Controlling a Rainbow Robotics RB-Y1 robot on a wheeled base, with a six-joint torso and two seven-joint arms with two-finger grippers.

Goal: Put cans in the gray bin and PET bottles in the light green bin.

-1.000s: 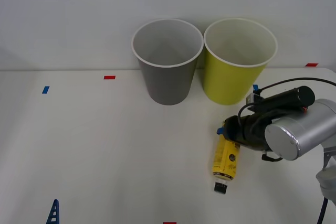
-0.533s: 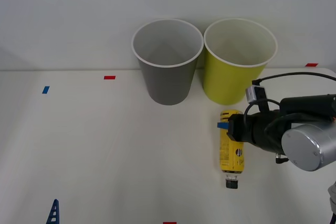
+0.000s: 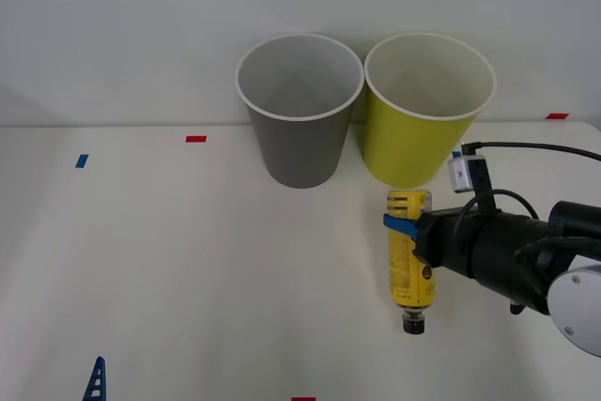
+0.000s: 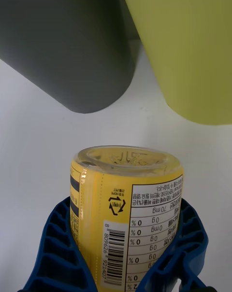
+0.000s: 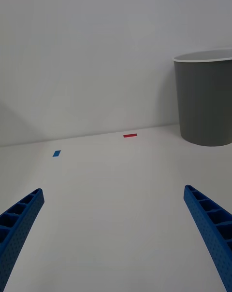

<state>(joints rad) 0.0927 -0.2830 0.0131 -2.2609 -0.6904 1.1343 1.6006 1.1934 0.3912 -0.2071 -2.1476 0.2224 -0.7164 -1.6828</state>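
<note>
My right gripper (image 3: 406, 224) is shut on the PET bottle (image 3: 410, 265), a slim bottle with a yellow label and a black cap. The cap points toward me and the clear base points at the bins. In the right wrist view the blue fingers (image 4: 55, 246) clamp the bottle (image 4: 128, 210) on both sides. Just beyond its base stands the light green bin (image 3: 413, 143) (image 4: 188, 46). The gray bin (image 3: 300, 143) (image 4: 63, 41) stands to its left, rims nearly touching. My left gripper (image 5: 116, 239) is open, high above the table's near left (image 3: 95, 380), far from the gray bin (image 5: 205, 104).
Both bins stand at the back of the white table against a pale wall. Small red tape marks (image 3: 195, 138) and blue tape marks (image 3: 82, 161) lie on the tabletop. A cable and a small white box (image 3: 467, 174) ride on the right arm.
The right gripper has swung the bottle from a slant to point straight at the light green bin and carried it closer to that bin. The left arm has stayed still.
</note>
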